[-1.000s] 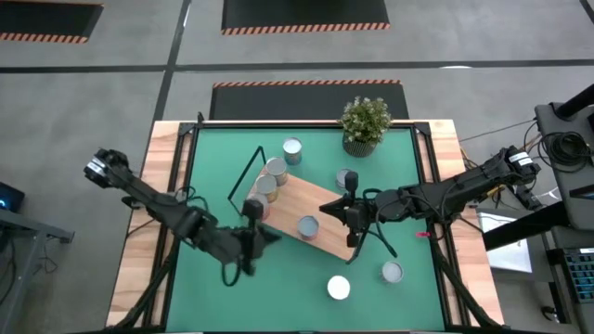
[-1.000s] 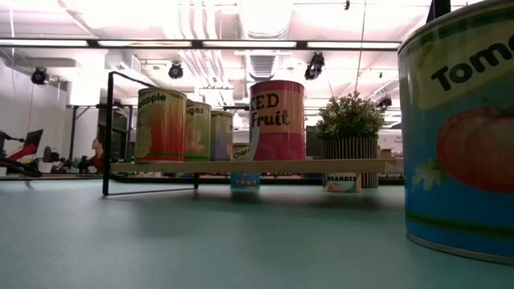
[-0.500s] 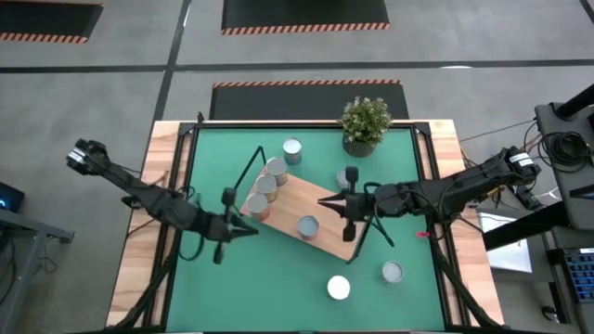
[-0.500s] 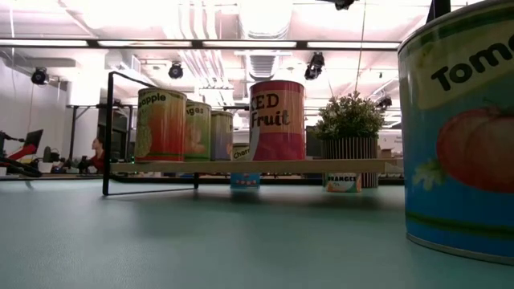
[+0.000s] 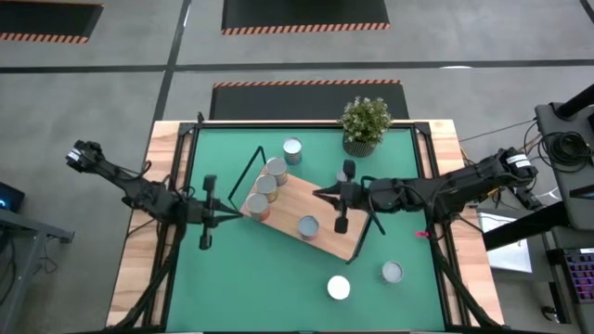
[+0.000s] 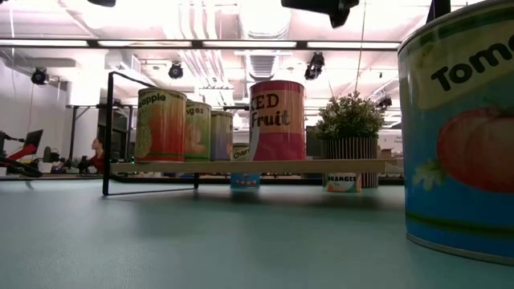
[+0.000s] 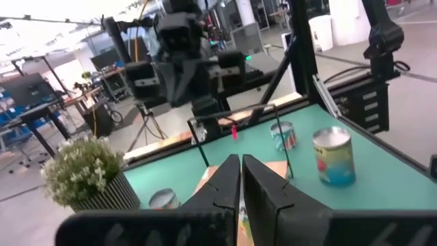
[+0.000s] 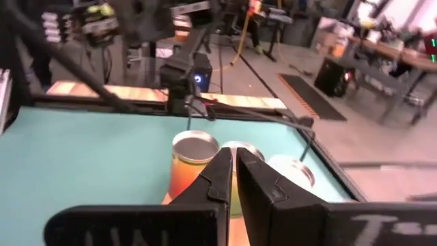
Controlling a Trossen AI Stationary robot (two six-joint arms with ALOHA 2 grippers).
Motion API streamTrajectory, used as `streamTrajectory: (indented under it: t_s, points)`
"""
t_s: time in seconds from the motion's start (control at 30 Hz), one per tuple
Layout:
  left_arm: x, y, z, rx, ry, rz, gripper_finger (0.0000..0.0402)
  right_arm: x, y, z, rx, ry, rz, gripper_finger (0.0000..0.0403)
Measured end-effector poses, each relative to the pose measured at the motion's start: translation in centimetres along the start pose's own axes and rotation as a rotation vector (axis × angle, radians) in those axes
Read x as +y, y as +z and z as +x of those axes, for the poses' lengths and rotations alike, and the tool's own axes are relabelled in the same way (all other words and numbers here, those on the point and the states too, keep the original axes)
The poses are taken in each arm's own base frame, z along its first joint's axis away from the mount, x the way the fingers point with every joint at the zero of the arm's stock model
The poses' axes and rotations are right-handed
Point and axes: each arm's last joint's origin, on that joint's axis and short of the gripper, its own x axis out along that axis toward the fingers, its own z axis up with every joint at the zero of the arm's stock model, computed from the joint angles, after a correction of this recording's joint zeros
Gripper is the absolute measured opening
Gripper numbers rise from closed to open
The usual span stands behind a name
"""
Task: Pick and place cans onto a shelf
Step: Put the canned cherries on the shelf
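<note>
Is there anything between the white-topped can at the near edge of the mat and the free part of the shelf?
Nothing visible stands in the way. The white-topped can sits alone on the green mat, and only bare mat lies between it and the shelf, whose near end is free beside the single can.

— Where are the two arms?

— The left arm reaches in from the left edge, its left gripper (image 5: 206,210) over the table's left part, fingers pressed together. The right arm stretches in from the right, its right gripper (image 5: 341,197) near the middle — fingers also closed, nothing between them.
</note>
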Motion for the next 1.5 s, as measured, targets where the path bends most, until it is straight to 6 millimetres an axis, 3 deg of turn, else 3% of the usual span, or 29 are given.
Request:
streamTrajectory:
  t_s: [0.17, 0.4, 0.8, 1.03, 1.3, 1.5]
  points:
    - [-0.2, -0.7, 0.0, 0.015, -0.004, 0.008, 0.0000, -1.6, 0.0, 0.7, 0.019, -0.055, 0.098, 0.0013]
    - [0.1, 0.3, -0.1, -0.006, 0.003, -0.004, 0.0000, -3.6, 0.8, 2.5, 0.080, -0.126, 0.121, 0.0013]
    - [0.2, 0.6, -0.1, 0.005, 0.000, -0.027, 0.0000, -8.7, 2.4, 7.9, 0.461, -0.256, 0.079, 0.0013]
    - [0.2, 0.6, -0.1, 0.007, -0.001, -0.033, 0.0000, -12.7, 2.5, 11.2, 0.590, -0.187, 0.047, 0.0013]
    - [0.2, 0.6, -0.1, 0.006, 0.000, -0.034, 0.0000, -17.7, 1.5, 13.5, 0.607, -0.146, 0.071, 0.0013]
    - [0.2, 0.6, -0.1, 0.006, 0.000, -0.034, 0.0000, -20.2, -0.7, 14.4, 0.649, -0.117, 0.118, 0.0013]
